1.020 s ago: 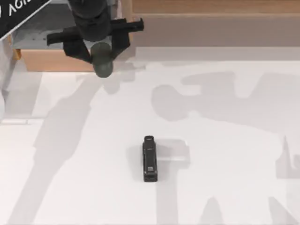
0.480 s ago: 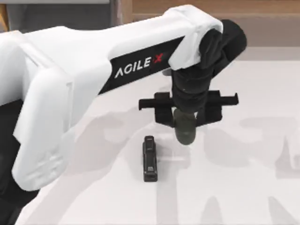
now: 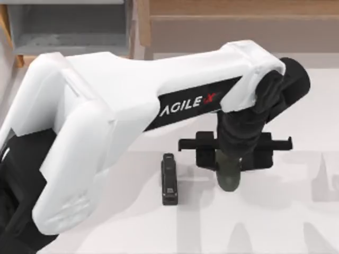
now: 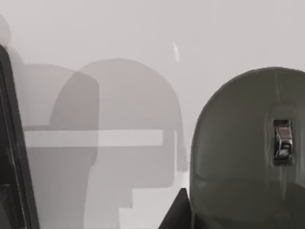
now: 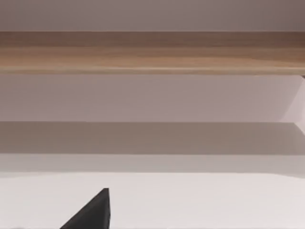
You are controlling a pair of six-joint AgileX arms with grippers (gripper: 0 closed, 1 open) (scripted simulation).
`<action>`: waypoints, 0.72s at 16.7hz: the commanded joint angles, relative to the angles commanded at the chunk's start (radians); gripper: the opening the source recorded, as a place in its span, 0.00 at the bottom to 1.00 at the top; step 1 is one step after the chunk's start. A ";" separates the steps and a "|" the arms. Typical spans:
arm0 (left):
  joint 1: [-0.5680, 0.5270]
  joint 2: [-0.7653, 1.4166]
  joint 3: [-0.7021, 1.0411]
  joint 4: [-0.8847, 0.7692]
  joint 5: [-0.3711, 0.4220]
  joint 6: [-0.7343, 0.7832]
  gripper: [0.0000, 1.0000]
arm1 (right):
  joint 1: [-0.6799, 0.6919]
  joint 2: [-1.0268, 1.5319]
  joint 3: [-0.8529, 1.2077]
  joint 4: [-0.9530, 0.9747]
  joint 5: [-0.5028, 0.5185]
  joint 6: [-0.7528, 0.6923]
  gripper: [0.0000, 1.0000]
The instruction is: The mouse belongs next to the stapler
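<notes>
Mouse (image 3: pixel 229 177) top hidden, seemingly gripped, beside stapler (image 3: pixel 169 179).

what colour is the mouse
Dull dark grey-olive; the mouse shows best in the left wrist view.

The left arm (image 3: pixel 106 116) is glossy white with a black "AGILEX" band, black wrist and black gripper (image 3: pixel 233 151).

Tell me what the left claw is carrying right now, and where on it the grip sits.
The left claw holds the dull grey-olive rounded mouse by its rear end; the front hangs free, right of the black bar stapler.
</notes>
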 joint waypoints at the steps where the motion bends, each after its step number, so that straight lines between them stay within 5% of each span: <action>1: 0.000 0.000 0.000 0.000 0.000 0.000 0.00 | 0.000 0.000 0.000 0.000 0.000 0.000 1.00; 12: 0.003 -0.014 0.023 0.008 -0.009 0.002 0.00 | 0.000 0.000 0.000 0.000 0.000 0.000 1.00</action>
